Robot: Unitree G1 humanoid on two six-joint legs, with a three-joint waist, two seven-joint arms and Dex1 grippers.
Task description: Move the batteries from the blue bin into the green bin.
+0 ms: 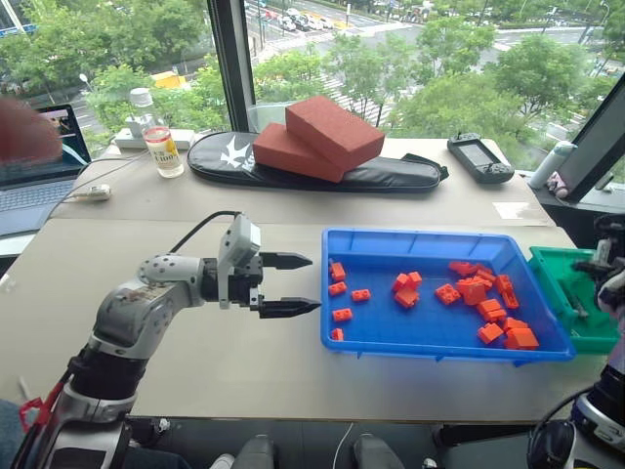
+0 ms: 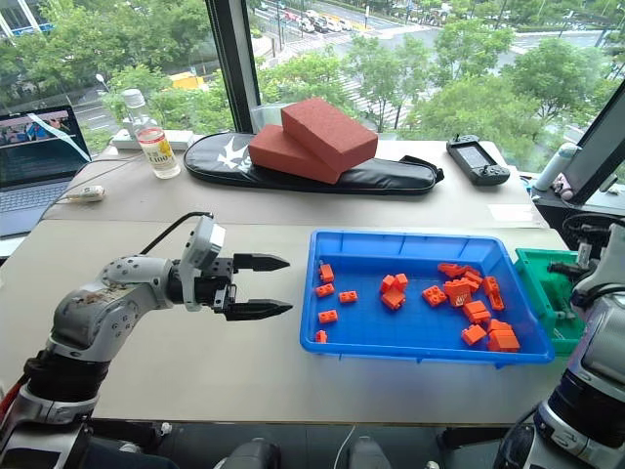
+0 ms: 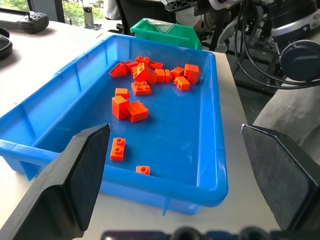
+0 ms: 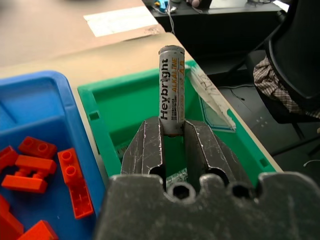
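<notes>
On our left, the left gripper (image 1: pixel 293 284) hangs over bare table (image 1: pixel 195 362) with its two black fingers spread apart and nothing between them, pointing at the blue bin (image 1: pixel 430 342), which lies at its 3 o'clock, near but apart. We see that bin holding orange-red toy bricks (image 1: pixel 474 291): a few scattered singles at its left end, a pair near the middle, and a denser heap toward its right end. No battery can be made out among them. Touching or just beside the blue bin's right end is the green bin (image 4: pixel 125 107), smaller and deeper. Over it is our right gripper (image 4: pixel 172 137), its jaws clenched on a battery (image 4: pixel 171 90) (the label reads "Heybright"), which stands up out of the fingers above the green bin's open interior. A torn whitish label is stuck on the bin's right-hand wall.
</notes>
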